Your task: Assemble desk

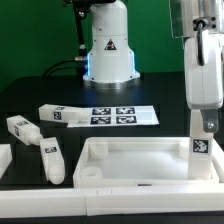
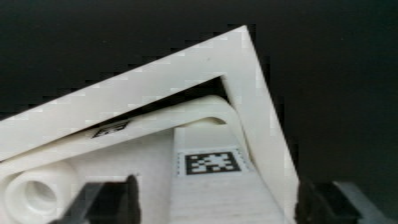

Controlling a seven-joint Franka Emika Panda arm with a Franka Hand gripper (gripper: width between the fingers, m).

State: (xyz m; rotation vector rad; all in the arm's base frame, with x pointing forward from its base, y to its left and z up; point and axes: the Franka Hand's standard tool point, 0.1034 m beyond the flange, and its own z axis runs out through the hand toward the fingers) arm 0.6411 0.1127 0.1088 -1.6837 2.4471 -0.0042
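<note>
The white desk panel (image 1: 140, 160) lies at the front of the table, rim up, with a round socket (image 1: 88, 172) at its near corner. One white tagged leg (image 1: 200, 150) stands upright at the panel's corner on the exterior view's right. My gripper (image 1: 204, 124) comes down from above and is opening at that leg. In the wrist view the leg (image 2: 214, 165) shows between my two dark fingers (image 2: 107, 200), with the panel's corner (image 2: 240, 70) beyond it. Three more legs lie loose on the table (image 1: 60, 115), (image 1: 20, 127), (image 1: 52, 160).
The marker board (image 1: 125, 115) lies behind the panel. The robot base (image 1: 108, 50) stands at the back centre with a cable to its side. Another white part (image 1: 4, 158) shows at the edge on the exterior view's left.
</note>
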